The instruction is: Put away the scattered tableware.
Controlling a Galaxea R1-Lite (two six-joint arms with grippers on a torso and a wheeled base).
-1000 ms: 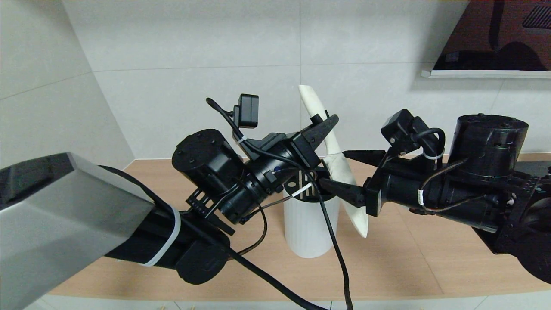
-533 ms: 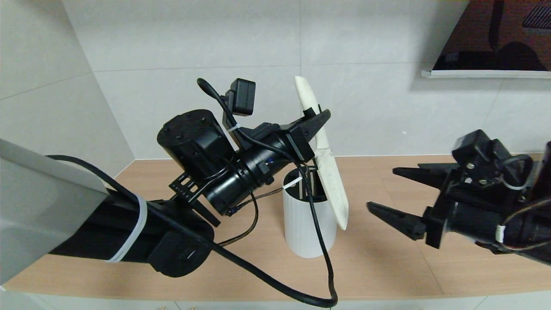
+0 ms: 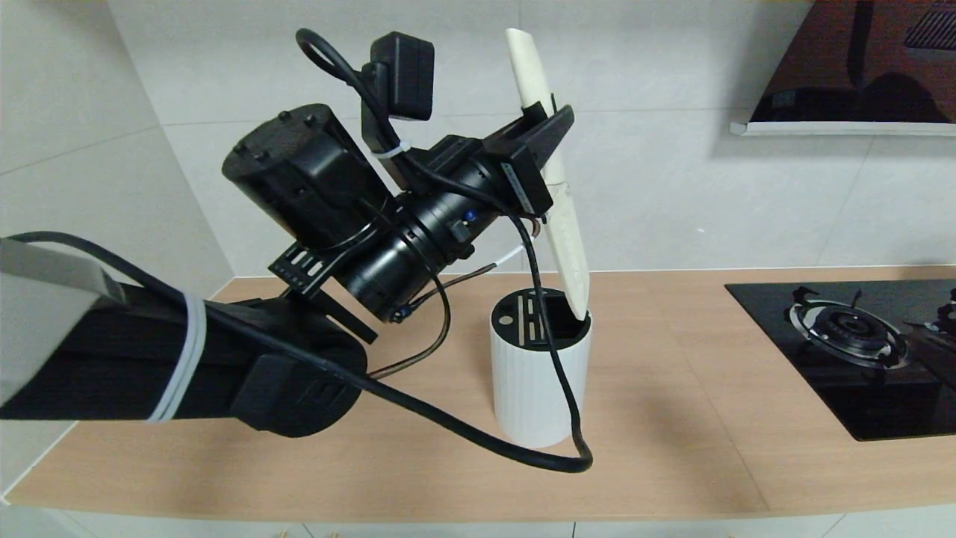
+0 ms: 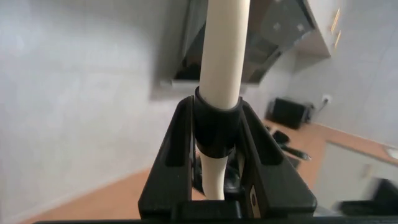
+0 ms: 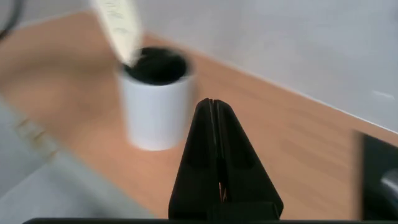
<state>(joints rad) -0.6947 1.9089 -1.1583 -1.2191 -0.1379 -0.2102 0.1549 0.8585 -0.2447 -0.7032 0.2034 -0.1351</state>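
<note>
head view: left tool [image 3: 551, 161] clamped on the knife [image 3: 565, 250], near upright, tip at the knife holder [image 3: 539, 388] opening below. right tool [image 5: 211, 106] closed.

knife [image 3: 564, 246]: cream, smooth, matt | holder [image 3: 539, 388]: white, ribbed, matt | countertop [image 3: 672, 433]: wood-grain, matt | hob [image 3: 777, 314]: glossy black glass | wall [image 3: 672, 187]: smooth tile

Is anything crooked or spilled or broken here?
Nothing looks spilled or broken. The only crooked thing is the white knife, which leans at a tilt in the left gripper, its tip right at the opening of the white holder. The holder stands upright on the wooden counter.
</note>
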